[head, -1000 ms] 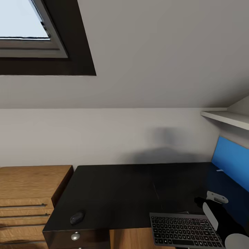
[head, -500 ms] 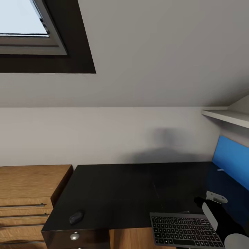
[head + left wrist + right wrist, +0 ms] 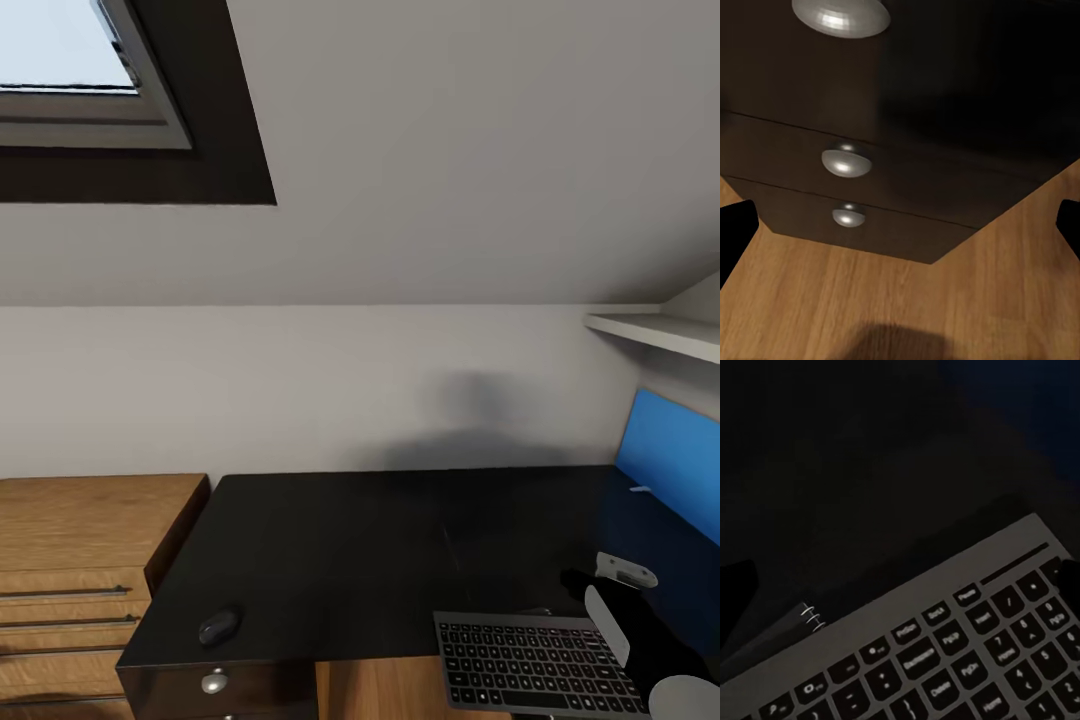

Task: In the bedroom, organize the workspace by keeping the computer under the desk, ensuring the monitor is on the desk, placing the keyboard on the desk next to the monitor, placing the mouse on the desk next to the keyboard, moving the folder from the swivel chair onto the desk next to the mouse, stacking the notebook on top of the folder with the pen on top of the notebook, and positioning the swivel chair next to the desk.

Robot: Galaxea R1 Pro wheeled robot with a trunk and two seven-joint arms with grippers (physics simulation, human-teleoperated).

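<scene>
Prob. attic home office: skylight (image 3: 60, 60), sloped wall, desk (image 3: 380, 550), keyboard (image 3: 530, 665).

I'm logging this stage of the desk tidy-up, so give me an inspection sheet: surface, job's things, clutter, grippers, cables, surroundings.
Surface: black desk, mostly bare, glossy.
Job's things: mouse near the desk's left front corner; keyboard at the front edge, right side, far from the mouse; a spiral-bound dark book shows just beyond the keyboard.
Clutter: blue panel at the desk's right end; what it is cannot be told.
Grippers: right gripper over the keyboard, grip unclear; left gripper faces the drawer unit, jaws apart, empty.
Cables: nothing seen.
Surroundings: wooden dresser left, skylight, shelf.
</scene>
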